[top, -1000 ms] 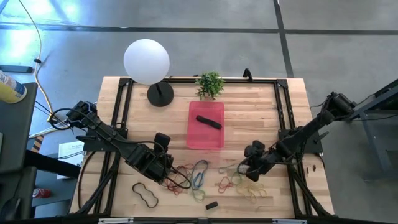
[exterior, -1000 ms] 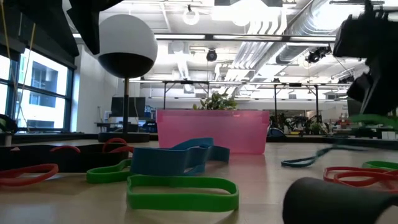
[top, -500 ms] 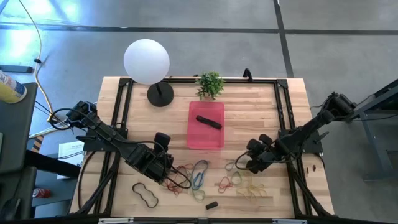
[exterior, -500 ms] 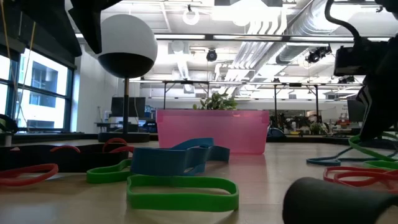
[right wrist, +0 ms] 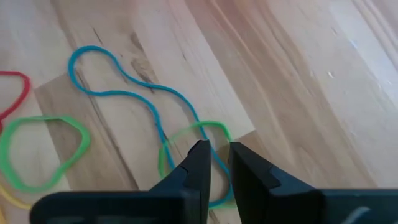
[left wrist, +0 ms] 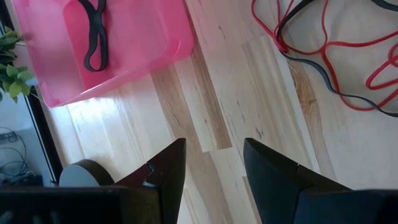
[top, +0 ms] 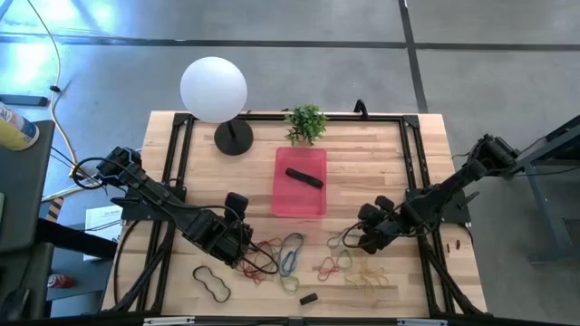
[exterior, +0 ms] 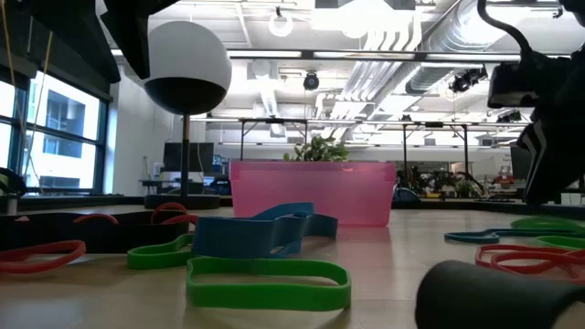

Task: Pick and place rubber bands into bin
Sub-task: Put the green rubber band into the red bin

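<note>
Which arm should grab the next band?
Right. Its tool hangs right over the thin blue rubber band and green loop; the left tool sits above bare wood.

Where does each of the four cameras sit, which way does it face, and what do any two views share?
High view: overhead, straight down on table; both arms, left pincer, right pincer.
Low view: tabletop height, level across rubber bands to bin; both arms at the edges.
Left wrist view: on left arm, over bare wood beside bin; own fingers apart.
Right wrist view: on right arm, over bands; own fingers slightly parted.
Shared: bin with black band in high and left wrist views.
</note>
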